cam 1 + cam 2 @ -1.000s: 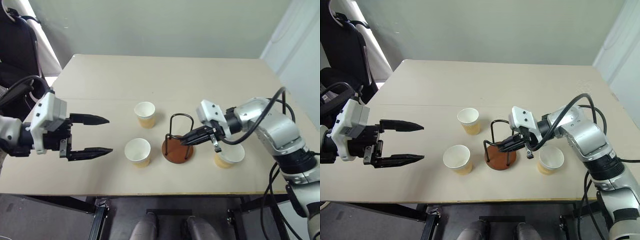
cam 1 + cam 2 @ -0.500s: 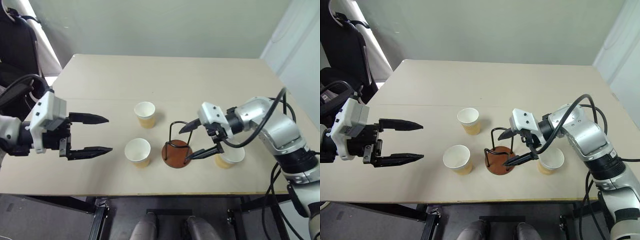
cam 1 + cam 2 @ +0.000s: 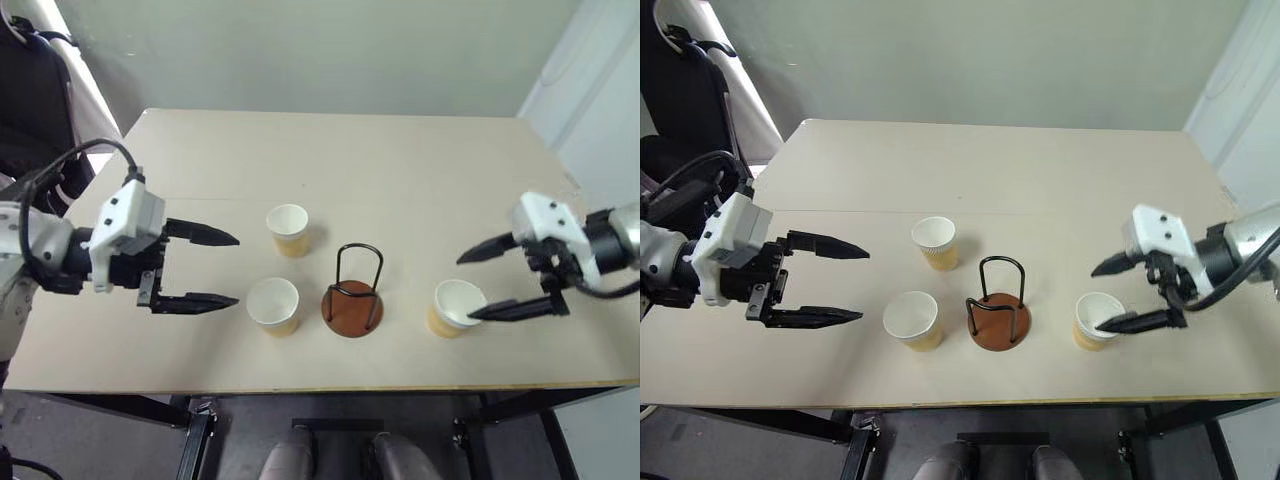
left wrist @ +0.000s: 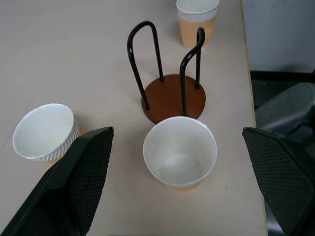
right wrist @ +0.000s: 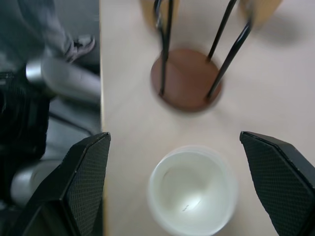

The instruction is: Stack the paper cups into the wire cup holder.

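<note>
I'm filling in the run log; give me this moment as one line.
left gripper: open, empty | right gripper: open, beside right cup | wire cup holder: empty | paper cups: three upright on table

We see three paper cups (image 3: 273, 305), white inside and along the rim, tan-yellow outside. The wire cup holder (image 3: 352, 300) has a reddish-brown disc base and black wire loops. The counter (image 3: 330, 160) is pale beige. Each pincer, left (image 3: 216, 269) and right (image 3: 485, 285), has black fingers (image 4: 81, 182) with a fine mesh texture, on white housings.
</note>
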